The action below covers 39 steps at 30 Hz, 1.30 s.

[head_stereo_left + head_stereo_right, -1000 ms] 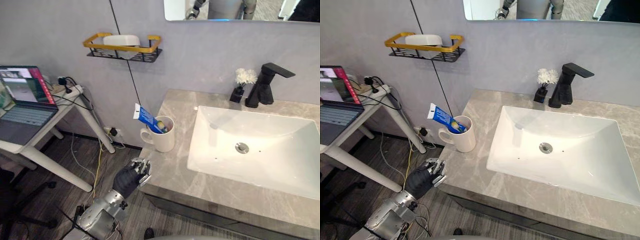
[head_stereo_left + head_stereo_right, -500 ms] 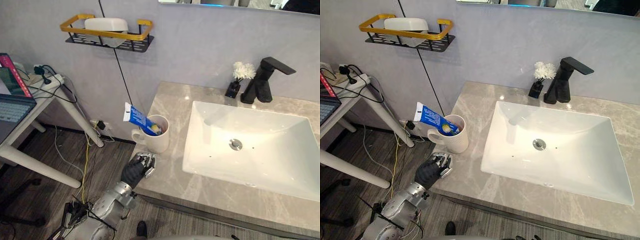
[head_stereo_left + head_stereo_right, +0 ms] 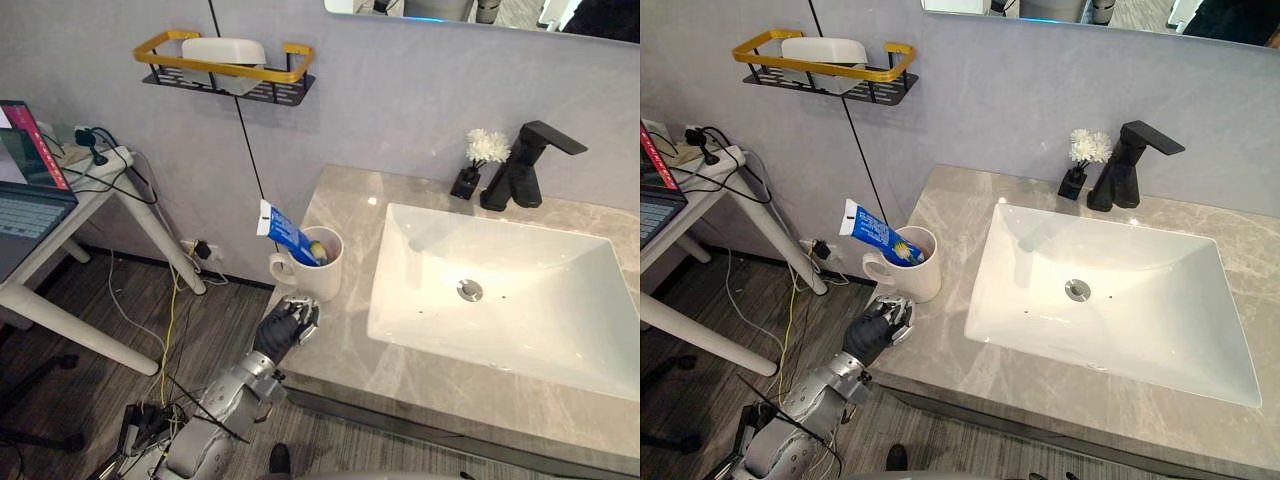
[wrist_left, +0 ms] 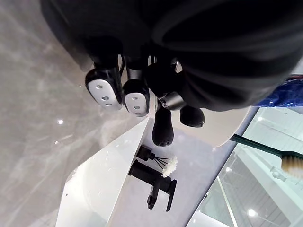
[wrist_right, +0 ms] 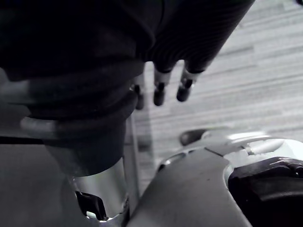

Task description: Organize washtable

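A white mug (image 3: 318, 270) stands at the left end of the grey marble counter (image 3: 345, 345). A blue toothpaste tube (image 3: 288, 234) and a toothbrush lean out of it. The green toothbrush (image 4: 283, 161) with its pale bristles shows in the left wrist view too. My left hand (image 3: 287, 326) hovers at the counter's front left edge, just below the mug, fingers curled and holding nothing. My right hand (image 5: 161, 87) hangs over the wooden floor with its fingers relaxed.
A white sink (image 3: 500, 290) takes up the counter's middle and right. A black faucet (image 3: 525, 165) and a small black vase with a white flower (image 3: 480, 160) stand behind it. A wall shelf with a soap dish (image 3: 225, 70) hangs above. A side table with a laptop (image 3: 30, 210) stands left.
The camera has shifted. My left hand has risen along the counter's edge and come closer to the mug. The mug and its contents have stayed put.
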Available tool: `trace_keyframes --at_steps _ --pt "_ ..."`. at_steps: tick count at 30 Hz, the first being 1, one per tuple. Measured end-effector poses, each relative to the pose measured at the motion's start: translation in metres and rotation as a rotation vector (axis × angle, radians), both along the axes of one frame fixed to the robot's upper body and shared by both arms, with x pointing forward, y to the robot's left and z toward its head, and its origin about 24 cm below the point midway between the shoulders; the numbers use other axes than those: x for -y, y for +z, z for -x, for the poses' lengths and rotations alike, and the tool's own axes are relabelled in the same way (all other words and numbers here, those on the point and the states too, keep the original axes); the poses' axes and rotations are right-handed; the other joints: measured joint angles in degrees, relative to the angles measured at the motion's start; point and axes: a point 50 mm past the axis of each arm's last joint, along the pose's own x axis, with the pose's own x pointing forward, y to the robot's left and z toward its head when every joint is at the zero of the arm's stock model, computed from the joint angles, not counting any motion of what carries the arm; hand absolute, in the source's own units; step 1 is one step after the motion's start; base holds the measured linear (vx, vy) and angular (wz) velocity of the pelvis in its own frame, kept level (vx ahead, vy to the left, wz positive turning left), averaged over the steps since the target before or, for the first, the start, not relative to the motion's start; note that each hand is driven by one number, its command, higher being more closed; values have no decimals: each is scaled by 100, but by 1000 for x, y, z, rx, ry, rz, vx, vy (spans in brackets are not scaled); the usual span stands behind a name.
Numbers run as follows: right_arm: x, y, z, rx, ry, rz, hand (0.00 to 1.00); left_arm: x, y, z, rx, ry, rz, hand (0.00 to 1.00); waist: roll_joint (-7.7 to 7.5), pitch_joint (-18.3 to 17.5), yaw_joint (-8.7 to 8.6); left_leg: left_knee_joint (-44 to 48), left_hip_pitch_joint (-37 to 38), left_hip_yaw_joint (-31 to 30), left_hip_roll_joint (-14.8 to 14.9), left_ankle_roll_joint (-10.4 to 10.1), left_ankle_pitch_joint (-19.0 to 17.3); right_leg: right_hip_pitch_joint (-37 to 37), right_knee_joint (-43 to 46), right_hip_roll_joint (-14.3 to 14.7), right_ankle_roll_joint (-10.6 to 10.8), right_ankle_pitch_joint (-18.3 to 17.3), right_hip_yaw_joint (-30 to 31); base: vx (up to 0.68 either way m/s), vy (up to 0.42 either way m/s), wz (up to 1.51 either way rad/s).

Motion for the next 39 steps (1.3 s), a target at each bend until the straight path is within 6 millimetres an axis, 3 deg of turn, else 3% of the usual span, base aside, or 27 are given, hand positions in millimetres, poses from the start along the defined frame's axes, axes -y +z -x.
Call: trace_keyframes --at_steps 19,39 --pt "-2 1 -11 21 31 -3 0 10 5 -14 46 -32 -17 100 -5 -8 -71 1 -104 130 0 0 1 -155 -12 -5 -3 33 44 -1 -1 -2" --pt "-1 1 -13 27 29 -3 0 0 4 -25 85 71 -40 100 22 -1 -152 0 -92 237 4 0 0 -106 -202 2 6 158 146 0 -1 -2"
